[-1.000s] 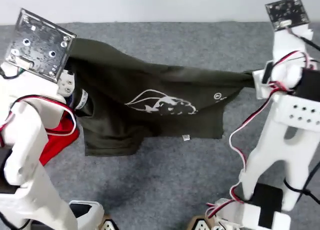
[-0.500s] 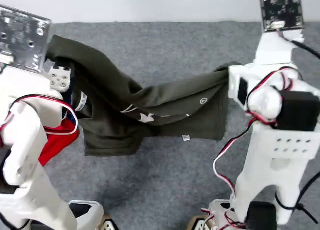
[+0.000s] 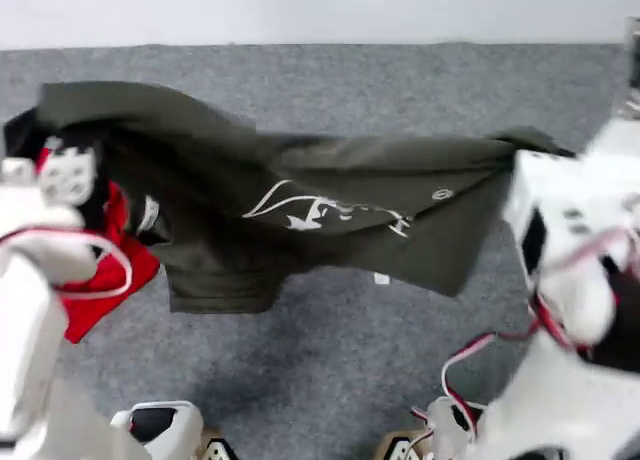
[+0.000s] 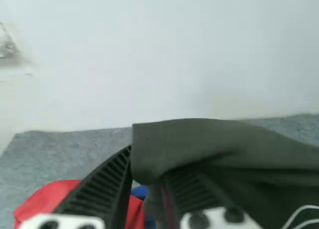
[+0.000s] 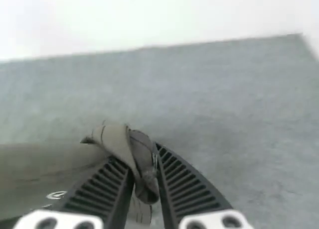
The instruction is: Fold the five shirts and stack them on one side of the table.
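From the high view, the olive shirt [image 3: 330, 180] hangs stretched between the two arms, its upper edge running from the far left corner of the table [image 3: 400, 90] across to the right side. Half a second ago the right arm [image 3: 570, 270] had swung inward and the cloth sagged in a slack fold. Now both arms have pulled apart and drawn back toward their bases, so the raised layer is taut again and spread wider than it was a second ago. The lower part of the shirt lies on the table as before, but the right part of its hem and the small label have shifted to the right. The red shirt [image 3: 105, 270] lies beneath the left arm [image 3: 40, 280], more of it uncovered than before.

In the left wrist view, the left gripper [image 4: 147, 181] is clamped on a thick folded edge of the olive shirt, the cloth draped over both ribbed fingers, with red fabric just below.

In the right wrist view, the right gripper [image 5: 142, 174] is closed tight on a bunched corner of the same shirt, the wad standing up between its fingers above bare table.

Judging by this, the fold is mid-way: the top layer is lifted and tensioned (a good state for laying it flat), but nothing is set down yet, and no neat stack is evident so far.
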Motion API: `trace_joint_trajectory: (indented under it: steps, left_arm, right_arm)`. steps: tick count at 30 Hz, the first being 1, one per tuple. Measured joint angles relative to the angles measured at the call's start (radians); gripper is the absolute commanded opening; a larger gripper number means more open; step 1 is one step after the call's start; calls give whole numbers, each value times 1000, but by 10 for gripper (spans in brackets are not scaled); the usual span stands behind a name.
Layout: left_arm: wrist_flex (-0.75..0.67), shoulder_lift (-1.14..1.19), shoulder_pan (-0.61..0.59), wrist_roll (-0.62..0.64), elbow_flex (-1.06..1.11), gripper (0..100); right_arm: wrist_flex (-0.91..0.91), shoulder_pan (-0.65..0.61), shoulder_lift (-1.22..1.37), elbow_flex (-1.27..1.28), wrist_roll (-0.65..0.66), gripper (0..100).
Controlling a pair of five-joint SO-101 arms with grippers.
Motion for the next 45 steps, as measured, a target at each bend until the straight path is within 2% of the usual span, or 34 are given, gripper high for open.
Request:
trace_joint_trajectory:
  steps: [14, 19, 26, 31, 36, 40, 45]
  left_arm:
    - [0, -281, -17, 0, -2, 19]
    - [0, -279, -20, 0, 60, 19]
    - [-40, -172, -18, 0, 382, 18]
    - [-227, -77, 6, 0, 686, 17]
    - [-506, -2, 12, 0, 919, 17]
    - [-767, 71, 12, 0, 1034, 17]
    - [-1037, 210, 18, 0, 1057, 17]
  right_arm:
    - [-12, 224, -324, -2, 23, 9]
    - [-21, 229, -318, 74, 37, 9]
    - [-68, 152, -172, 436, 61, 9]
    - [-278, 69, -109, 726, 61, 9]
    - [-580, 18, -100, 954, 61, 9]
    - [-862, 12, -98, 1099, 61, 9]
    - [-1277, 2, -81, 1269, 68, 9]
